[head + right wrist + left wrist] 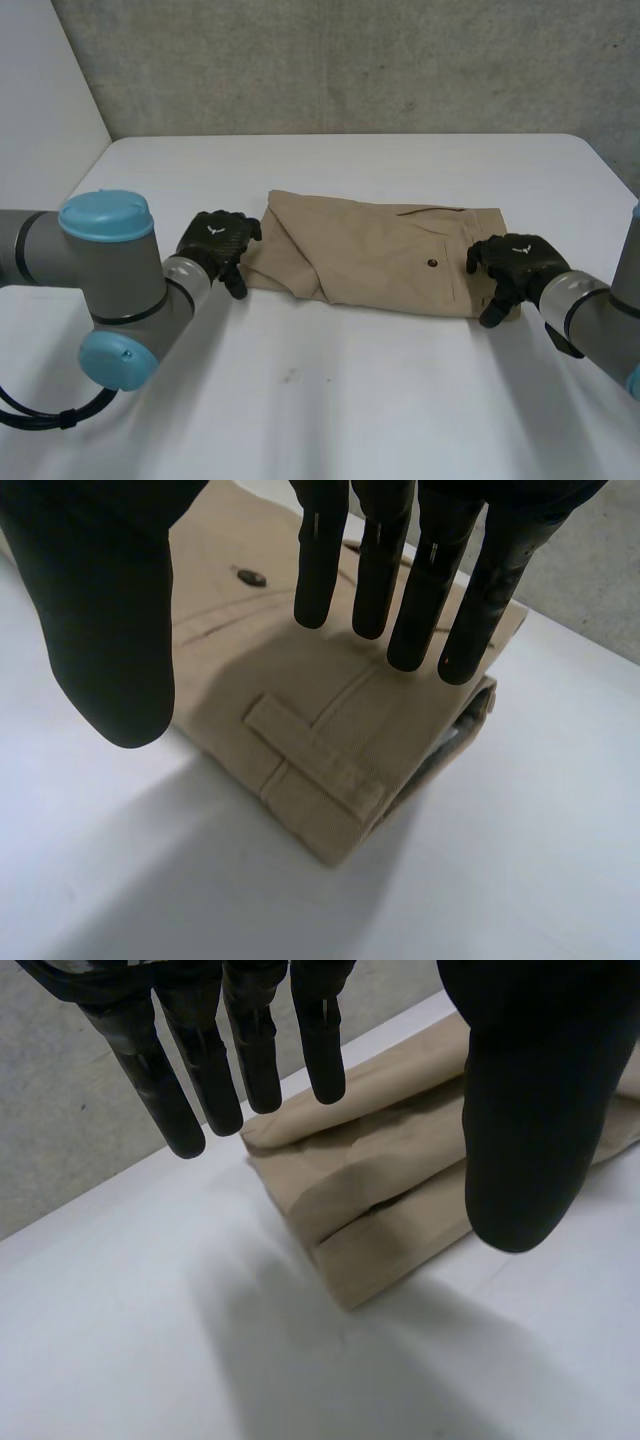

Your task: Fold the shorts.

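head view, folded tan shorts (380, 255), left robot hand (215, 240), right robot hand (515, 262), both spread empty

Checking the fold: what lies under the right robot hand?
Under the right robot hand: folded shorts, waistband corner with belt loop, on the white table. Inner layers are covered.

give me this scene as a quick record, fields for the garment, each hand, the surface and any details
garment: tan shorts, lying flat as a long strip with layers stacked
surface: white table
left: left hand open, fingers straight, at the leg end, gripping nothing
right: right hand open, fingers straight, over the near waistband corner, gripping nothing
details: dark button on the top layer; belt loop under the right hand's fingertips
fold: no crosswise fold yet
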Controlling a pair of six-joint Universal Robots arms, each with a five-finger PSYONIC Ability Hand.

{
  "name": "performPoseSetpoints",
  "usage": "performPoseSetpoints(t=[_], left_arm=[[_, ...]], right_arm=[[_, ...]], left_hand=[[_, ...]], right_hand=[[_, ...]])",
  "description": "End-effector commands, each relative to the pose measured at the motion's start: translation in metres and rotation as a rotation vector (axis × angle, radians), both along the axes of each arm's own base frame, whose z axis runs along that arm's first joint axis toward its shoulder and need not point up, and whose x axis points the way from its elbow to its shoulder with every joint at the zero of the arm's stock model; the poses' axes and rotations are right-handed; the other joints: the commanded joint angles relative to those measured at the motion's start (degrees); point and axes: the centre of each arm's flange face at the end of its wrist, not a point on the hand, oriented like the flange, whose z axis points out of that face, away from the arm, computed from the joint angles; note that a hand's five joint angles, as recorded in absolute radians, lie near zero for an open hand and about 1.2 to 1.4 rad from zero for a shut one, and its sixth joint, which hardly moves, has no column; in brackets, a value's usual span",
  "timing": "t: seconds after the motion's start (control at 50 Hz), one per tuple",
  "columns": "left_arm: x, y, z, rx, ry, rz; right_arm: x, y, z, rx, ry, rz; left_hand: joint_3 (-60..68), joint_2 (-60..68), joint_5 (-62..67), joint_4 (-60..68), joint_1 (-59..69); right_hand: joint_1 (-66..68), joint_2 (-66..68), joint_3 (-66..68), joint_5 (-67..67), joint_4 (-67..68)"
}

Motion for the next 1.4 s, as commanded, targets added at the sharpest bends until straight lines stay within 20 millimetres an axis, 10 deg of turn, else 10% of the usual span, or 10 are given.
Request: performPoseSetpoints(t=[0.02, 0.7, 0.96, 1.1, 1.2, 1.4], left_arm=[[0.004, -0.026, -0.017, -0.066, 0.030, 0.031], [0.000, -0.033, -0.038, 0.036, 0.005, -0.010], [0.009, 0.001, -0.023, 0.022, -0.106, -0.015], [0.014, 0.002, -0.023, 0.008, -0.135, 0.049], [0.011, 0.001, -0.010, -0.028, -0.115, 0.051], [-0.010, -0.025, 0.028, -0.085, 0.067, -0.066]], right_arm=[[-0.008, -0.001, -0.015, -0.045, -0.004, -0.020], [-0.006, 0.004, -0.021, -0.051, -0.001, -0.016], [-0.006, 0.003, -0.020, -0.054, -0.001, -0.017], [-0.006, 0.004, -0.021, -0.053, 0.000, -0.019], [-0.006, 0.003, -0.020, -0.054, -0.001, -0.018], [-0.006, 0.004, -0.021, -0.053, 0.000, -0.017]], left_hand=[[5.94, 6.02, 5.53, 5.76, 6.15], [51.69, 51.77, 51.29, 51.52, 51.91], [48.50, 48.57, 48.09, 48.32, 48.71], [37.76, 37.84, 37.35, 37.58, 37.97], [5.51, 5.58, 5.10, 5.33, 5.72], [4.60, 4.67, 4.19, 4.42, 4.81]], right_hand=[[14.50, 9.88, 9.46, 10.90, 9.75], [20.89, 16.27, 15.86, 17.29, 16.14], [21.39, 16.78, 16.36, 17.79, 16.65], [21.39, 16.78, 16.36, 17.79, 16.65], [21.23, 16.61, 16.19, 17.63, 16.48], [21.06, 16.44, 16.03, 17.46, 16.31]])
